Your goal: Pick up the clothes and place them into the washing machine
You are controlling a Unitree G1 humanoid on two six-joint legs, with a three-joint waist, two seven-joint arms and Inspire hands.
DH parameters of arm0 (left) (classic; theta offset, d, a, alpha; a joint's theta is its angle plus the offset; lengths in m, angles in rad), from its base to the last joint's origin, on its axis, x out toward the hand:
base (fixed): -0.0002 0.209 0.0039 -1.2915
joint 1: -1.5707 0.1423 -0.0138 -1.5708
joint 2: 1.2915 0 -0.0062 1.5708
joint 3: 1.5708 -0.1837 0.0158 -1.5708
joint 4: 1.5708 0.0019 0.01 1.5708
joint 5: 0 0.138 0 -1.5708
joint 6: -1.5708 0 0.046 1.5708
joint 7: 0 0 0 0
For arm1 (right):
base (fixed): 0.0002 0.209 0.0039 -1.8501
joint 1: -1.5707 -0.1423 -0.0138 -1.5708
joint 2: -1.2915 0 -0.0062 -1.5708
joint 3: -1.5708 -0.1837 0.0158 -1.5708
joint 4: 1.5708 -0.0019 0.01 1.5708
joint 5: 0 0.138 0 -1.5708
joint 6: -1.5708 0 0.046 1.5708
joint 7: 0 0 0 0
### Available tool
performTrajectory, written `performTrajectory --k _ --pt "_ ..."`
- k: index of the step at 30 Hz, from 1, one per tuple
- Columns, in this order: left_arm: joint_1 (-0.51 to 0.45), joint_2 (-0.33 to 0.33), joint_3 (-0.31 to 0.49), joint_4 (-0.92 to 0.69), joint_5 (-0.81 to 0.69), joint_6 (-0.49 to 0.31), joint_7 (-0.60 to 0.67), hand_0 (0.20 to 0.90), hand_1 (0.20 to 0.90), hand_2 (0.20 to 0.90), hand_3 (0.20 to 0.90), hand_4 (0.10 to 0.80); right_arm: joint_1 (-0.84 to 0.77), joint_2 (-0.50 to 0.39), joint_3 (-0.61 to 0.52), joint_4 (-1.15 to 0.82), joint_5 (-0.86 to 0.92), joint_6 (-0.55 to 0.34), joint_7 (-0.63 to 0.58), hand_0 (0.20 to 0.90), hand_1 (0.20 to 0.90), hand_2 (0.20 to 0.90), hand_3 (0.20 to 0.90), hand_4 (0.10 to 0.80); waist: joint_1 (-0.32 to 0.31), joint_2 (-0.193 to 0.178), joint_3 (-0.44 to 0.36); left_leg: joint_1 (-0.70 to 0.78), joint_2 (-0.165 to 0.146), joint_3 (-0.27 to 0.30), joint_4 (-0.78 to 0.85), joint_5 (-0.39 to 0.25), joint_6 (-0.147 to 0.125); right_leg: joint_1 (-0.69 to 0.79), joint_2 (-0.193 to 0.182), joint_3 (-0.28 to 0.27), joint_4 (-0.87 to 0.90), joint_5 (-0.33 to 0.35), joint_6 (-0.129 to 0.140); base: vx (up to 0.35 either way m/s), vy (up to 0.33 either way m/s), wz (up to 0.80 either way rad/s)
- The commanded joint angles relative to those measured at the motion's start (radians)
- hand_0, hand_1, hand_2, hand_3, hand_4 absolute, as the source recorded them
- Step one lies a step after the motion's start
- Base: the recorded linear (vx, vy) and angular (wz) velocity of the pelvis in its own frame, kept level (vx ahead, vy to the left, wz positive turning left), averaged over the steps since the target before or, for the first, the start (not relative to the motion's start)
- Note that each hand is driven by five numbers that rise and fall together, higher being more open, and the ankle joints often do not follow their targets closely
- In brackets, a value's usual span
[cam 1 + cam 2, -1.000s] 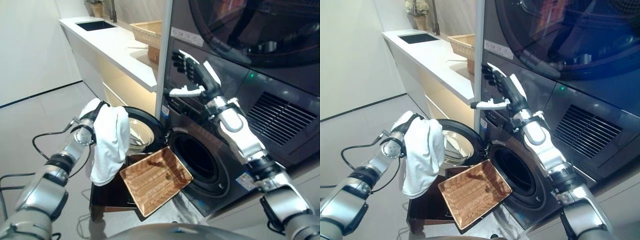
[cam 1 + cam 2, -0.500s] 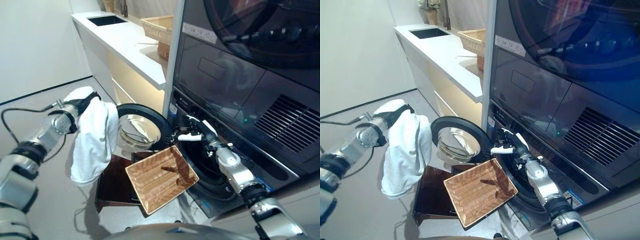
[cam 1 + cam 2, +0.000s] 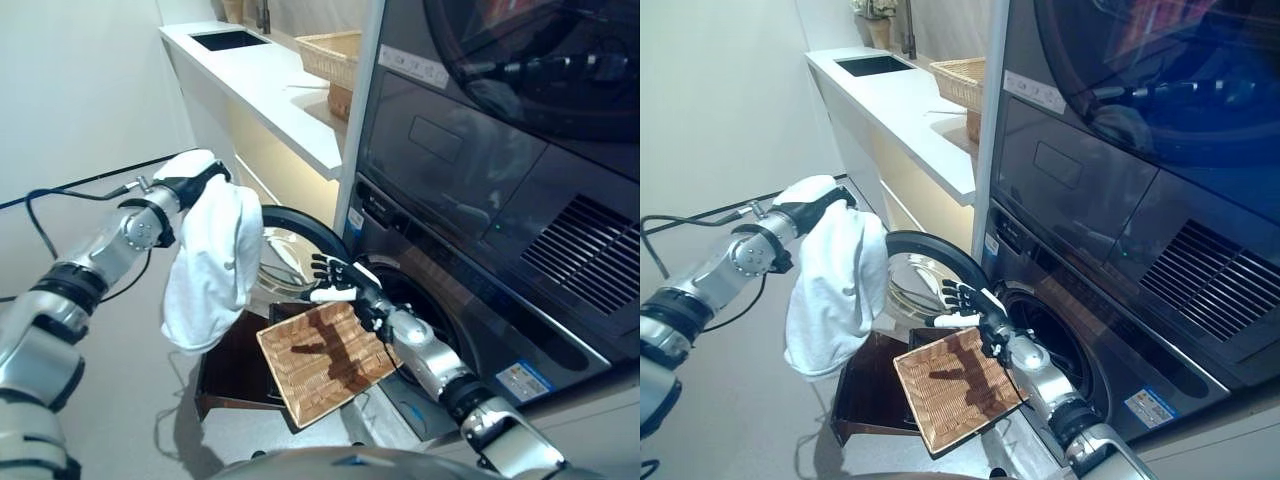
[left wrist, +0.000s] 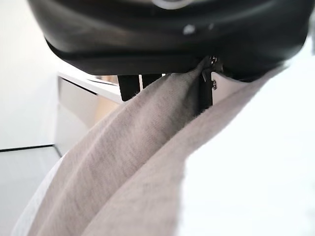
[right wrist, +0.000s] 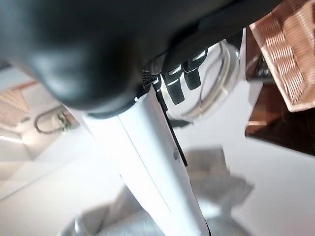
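Note:
A white cloth (image 3: 210,265) hangs from my left hand (image 3: 193,182), whose fingers are curled into its top. It dangles left of the washing machine's open round door (image 3: 286,250). In the left wrist view the cloth (image 4: 147,172) fills nearly everything under the hand's dark bulk (image 4: 167,34). My right hand (image 3: 334,281) is open, fingers spread, held low in front of the dark drum opening (image 3: 425,310) and just above a tilted wicker basket (image 3: 325,362). In the right wrist view its fingers (image 5: 179,81) point toward the door glass (image 5: 219,81).
The wicker basket rests on a dark wooden stand (image 3: 235,375) before the machine. A second machine (image 3: 520,110) is stacked above. A white counter (image 3: 270,85) with a sink (image 3: 228,39) and another wicker basket (image 3: 335,55) runs along the back left.
The camera has shifted. My right hand has dropped from the upper control panel to just above the tilted basket at the drum opening. My left hand has raised the cloth a little.

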Motion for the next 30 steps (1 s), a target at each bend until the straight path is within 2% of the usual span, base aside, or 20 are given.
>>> performTrajectory --k 1,8,18,30 --pt "-0.180 -0.023 0.026 -0.021 -0.066 -0.032 0.094 0.200 0.200 0.200 0.200 0.300 -0.189 0.041 0.012 0.041 0.094 -0.070 0.007 0.900 0.900 0.900 0.900 0.800 0.039 0.044 -0.113 -0.018 -0.015 0.009 0.023 -0.038 -0.024 -0.021 -0.026 -0.011 0.163 -0.120 0.031 0.000 0.000 0.00" --pt "-0.167 -0.089 0.028 -0.041 -0.092 -0.023 0.094 0.200 0.200 0.200 0.200 0.300 -0.258 0.086 0.051 0.067 0.140 -0.055 -0.009 0.900 0.900 0.900 0.900 0.800 0.050 0.030 -0.112 -0.021 -0.012 0.008 0.024 -0.040 -0.022 -0.024 -0.024 -0.011 0.164 -0.118 0.029 0.000 0.000 0.00" --pt "-0.115 -0.165 0.041 -0.156 -0.149 -0.025 0.082 0.200 0.200 0.200 0.200 0.300 -0.331 0.127 0.074 0.135 0.140 -0.040 -0.028 0.900 0.900 0.900 0.900 0.800 0.068 0.012 -0.113 -0.021 -0.012 0.002 0.022 -0.041 -0.018 -0.022 -0.022 -0.011 0.160 -0.117 0.024 0.000 0.000 0.00" --pt "-0.129 -0.233 0.030 -0.258 -0.219 -0.027 0.082 0.200 0.200 0.200 0.200 0.300 -0.392 0.170 0.091 0.238 0.090 -0.027 -0.051 0.900 0.900 0.900 0.900 0.800 0.088 -0.001 -0.112 -0.030 -0.014 -0.010 0.022 -0.042 -0.014 -0.023 -0.025 -0.018 0.159 -0.113 0.022 -0.001 0.002 0.00"
